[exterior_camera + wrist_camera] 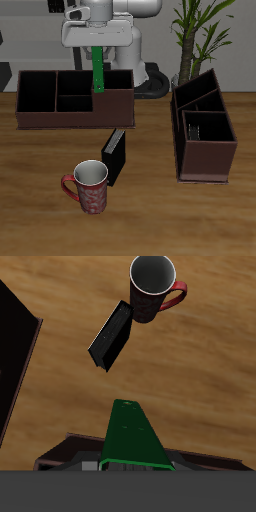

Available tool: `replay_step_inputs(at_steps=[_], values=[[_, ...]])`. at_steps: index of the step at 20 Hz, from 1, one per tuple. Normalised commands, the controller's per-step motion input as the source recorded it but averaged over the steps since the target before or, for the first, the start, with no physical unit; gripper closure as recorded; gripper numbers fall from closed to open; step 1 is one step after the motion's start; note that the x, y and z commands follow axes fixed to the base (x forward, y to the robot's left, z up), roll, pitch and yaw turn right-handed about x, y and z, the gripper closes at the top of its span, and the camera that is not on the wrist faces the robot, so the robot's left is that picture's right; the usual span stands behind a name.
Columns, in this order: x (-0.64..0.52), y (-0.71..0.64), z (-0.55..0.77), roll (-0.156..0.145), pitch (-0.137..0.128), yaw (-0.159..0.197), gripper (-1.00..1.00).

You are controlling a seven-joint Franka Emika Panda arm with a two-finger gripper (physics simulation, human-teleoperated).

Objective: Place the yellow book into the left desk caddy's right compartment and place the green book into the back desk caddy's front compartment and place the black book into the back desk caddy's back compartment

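A red mug [89, 186] sat nearest the wooden table's [150, 215] front edge, the black book [115, 156] upright just behind it. Farther back, the gripper [97, 52] clasped the green book [98, 70] above a desk caddy [72, 100]. Another caddy [204, 128] stood beside a potted plant [200, 35].

Green book [98, 70]; black book [115, 157]; red patterned mug [89, 187]; dark brown caddies [72, 108]; wood-grain table [40, 170].
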Motion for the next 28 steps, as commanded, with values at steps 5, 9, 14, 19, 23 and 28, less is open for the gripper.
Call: replay_step_inputs(at_steps=[5, 9, 14, 19, 23, 28], values=[[-0.17, -0.46, 0.07, -0.027, -0.005, -0.006, 1.0], [-0.05, -0.4, -0.1, -0.04, 0.003, -0.021, 1.0], [-0.11, -0.44, -0.02, -0.012, 0.013, -0.101, 1.0], [-0.17, -0.15, -0.08, -0.002, -0.018, 0.005, 1.0], [-0.16, 0.05, -0.09, 0.002, -0.013, 0.029, 1.0], [-0.23, -0.03, 0.04, 0.005, -0.009, 0.028, 1.0]])
